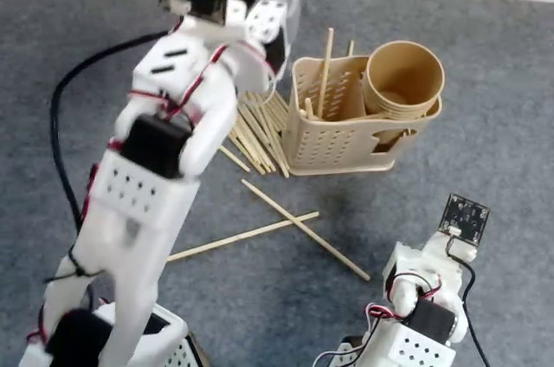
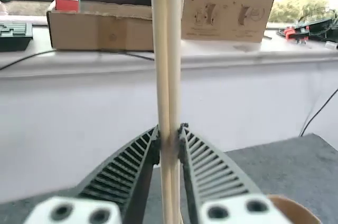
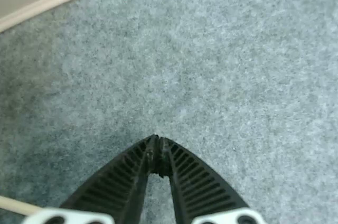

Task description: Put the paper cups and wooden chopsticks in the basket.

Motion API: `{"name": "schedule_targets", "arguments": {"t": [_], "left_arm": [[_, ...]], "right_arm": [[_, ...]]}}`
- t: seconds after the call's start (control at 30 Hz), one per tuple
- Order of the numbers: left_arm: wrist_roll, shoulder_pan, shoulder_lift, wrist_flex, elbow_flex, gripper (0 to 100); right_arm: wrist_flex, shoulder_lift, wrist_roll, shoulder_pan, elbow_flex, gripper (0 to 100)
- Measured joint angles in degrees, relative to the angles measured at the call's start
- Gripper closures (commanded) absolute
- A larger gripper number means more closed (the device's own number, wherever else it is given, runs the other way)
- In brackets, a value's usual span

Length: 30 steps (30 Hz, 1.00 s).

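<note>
L arm stretched fwd, raised near basket (image 1: 333, 138); L gripper (image 2: 169, 142) clamped on two upright chopsticks (image 2: 166, 49). R arm folded low; R gripper (image 3: 159, 152) closed, empty, over desk (image 3: 237, 76). Paper cups (image 1: 403, 81) in basket; other chopsticks (image 1: 299, 222) loose on desk.

Soft even light, bright daylight at the window (image 2: 309, 7), faint shadow under the basket (image 1: 338, 138)

White arms (image 1: 147, 202), ribbed black tools (image 3: 159, 146), black cables (image 1: 54, 133)

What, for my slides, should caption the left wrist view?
Left gripper shut on two wooden chopsticks, cardboard box behind.
</note>
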Motion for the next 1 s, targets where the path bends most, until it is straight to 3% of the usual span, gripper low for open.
{"name": "schedule_targets", "arguments": {"t": [0.43, 0.63, 1.0], "left_arm": [[0.0, 5.27, 8.44, -0.09, -1.41, 99], [0.0, 5.1, 8.53, -0.09, 3.08, 87], [0.0, 5.1, 8.53, 5.36, 2.55, 86]], "right_arm": [[0.0, 0.0, 0.0, 0.0, 0.0, 99.4], [0.0, 0.0, 0.0, 0.0, 0.0, 99.4], [0.0, 0.0, 0.0, 0.0, 0.0, 99.4]]}}
